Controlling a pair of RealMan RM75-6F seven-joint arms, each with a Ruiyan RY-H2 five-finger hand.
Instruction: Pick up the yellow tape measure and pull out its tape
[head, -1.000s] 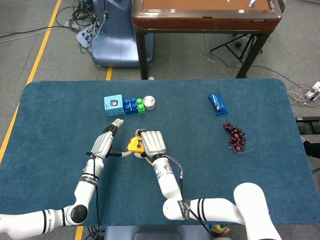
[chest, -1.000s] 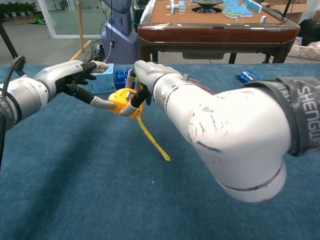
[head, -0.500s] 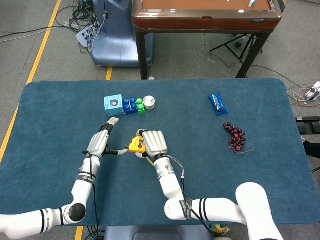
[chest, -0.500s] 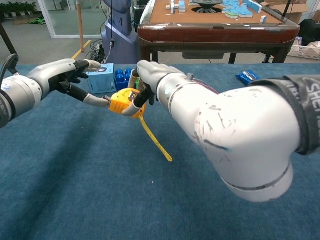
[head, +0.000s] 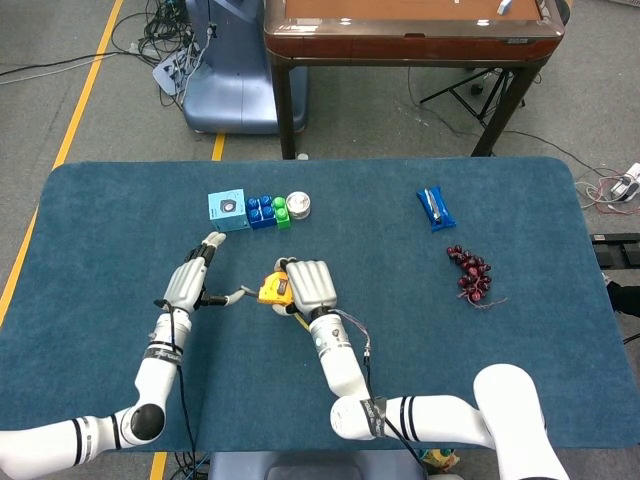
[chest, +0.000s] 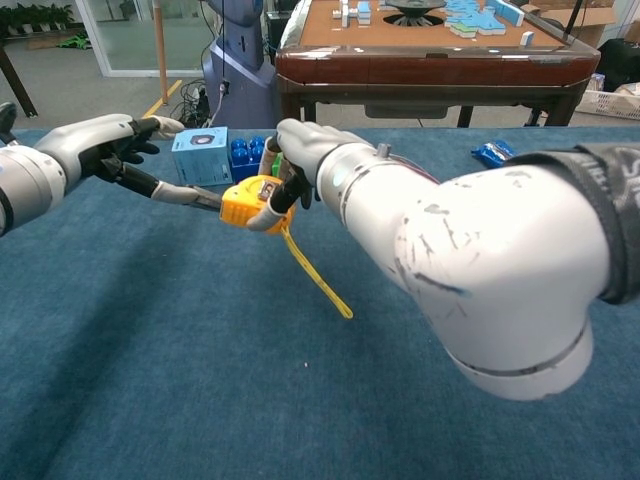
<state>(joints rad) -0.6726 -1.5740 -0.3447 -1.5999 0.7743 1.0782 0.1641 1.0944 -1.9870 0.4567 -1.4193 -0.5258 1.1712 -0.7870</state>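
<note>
The yellow tape measure (head: 271, 290) (chest: 245, 203) is held above the blue table (head: 450, 380), its case gripped by my right hand (head: 308, 286) (chest: 303, 150). My left hand (head: 188, 285) (chest: 95, 150) is to its left, thumb and a finger stretched toward the case and pinching the tape's tip (chest: 212, 200). Only a short dark stretch shows between fingertips and case. A yellow strip (chest: 318, 280) hangs from the case down to the table.
At the back left stand a light blue box (head: 227, 210) (chest: 197, 155), blue blocks (head: 262, 211) and a white round object (head: 298, 205). A blue snack packet (head: 435, 208) and dark grapes (head: 471, 275) lie to the right. A wooden table (head: 400, 40) stands beyond.
My left hand has drawn away to the left while its fingertips stay by the case. The right hand and the case have barely moved.
</note>
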